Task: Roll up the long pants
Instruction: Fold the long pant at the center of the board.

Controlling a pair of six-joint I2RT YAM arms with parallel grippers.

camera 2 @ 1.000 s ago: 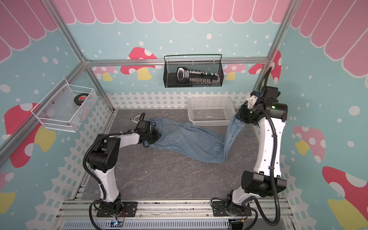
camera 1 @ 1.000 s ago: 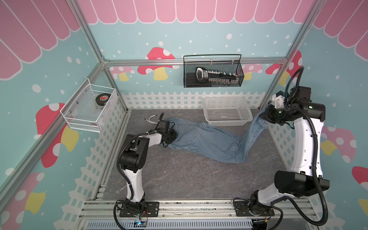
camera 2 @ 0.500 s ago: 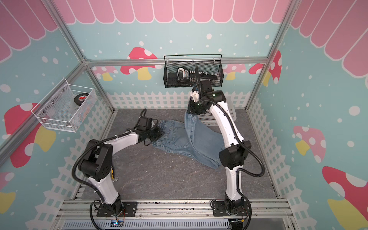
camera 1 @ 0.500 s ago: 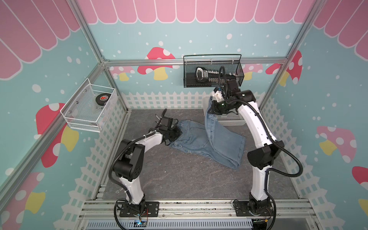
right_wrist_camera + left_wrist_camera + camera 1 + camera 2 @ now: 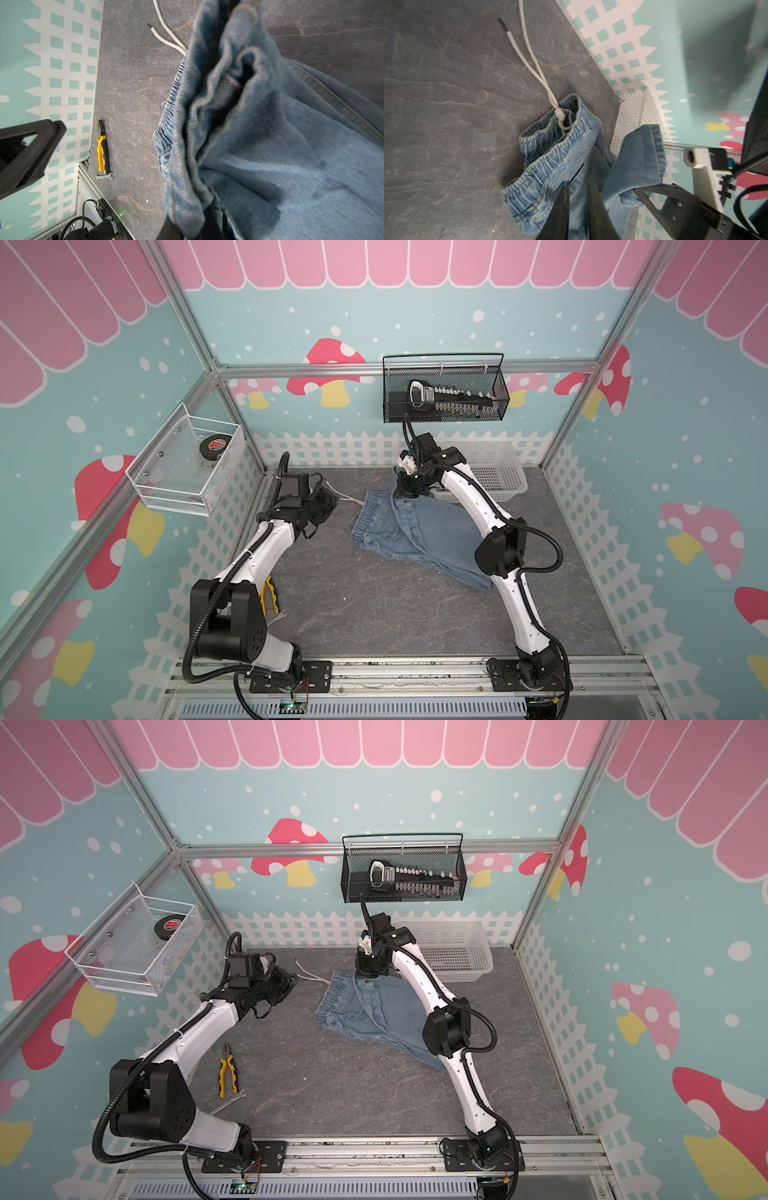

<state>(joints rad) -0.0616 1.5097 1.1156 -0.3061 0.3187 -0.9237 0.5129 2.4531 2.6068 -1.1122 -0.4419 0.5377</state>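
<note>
We see our right pincer (image 5: 409,488) pinching a hem of the long pants (image 5: 417,533) above the bench (image 5: 374,614); left pincer (image 5: 578,186) narrowly spread, near the drawstring (image 5: 348,498)

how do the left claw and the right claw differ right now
Grip: the right claw is shut on a hem end of the long pants, while the left claw holds nothing.
Jaws: the left claw's are slightly parted and the right claw's are closed on denim.
Place: the right claw hangs above the waistband, and the left claw sits beside the pants, clear of the denim.
Both are black with two fingers.
</note>
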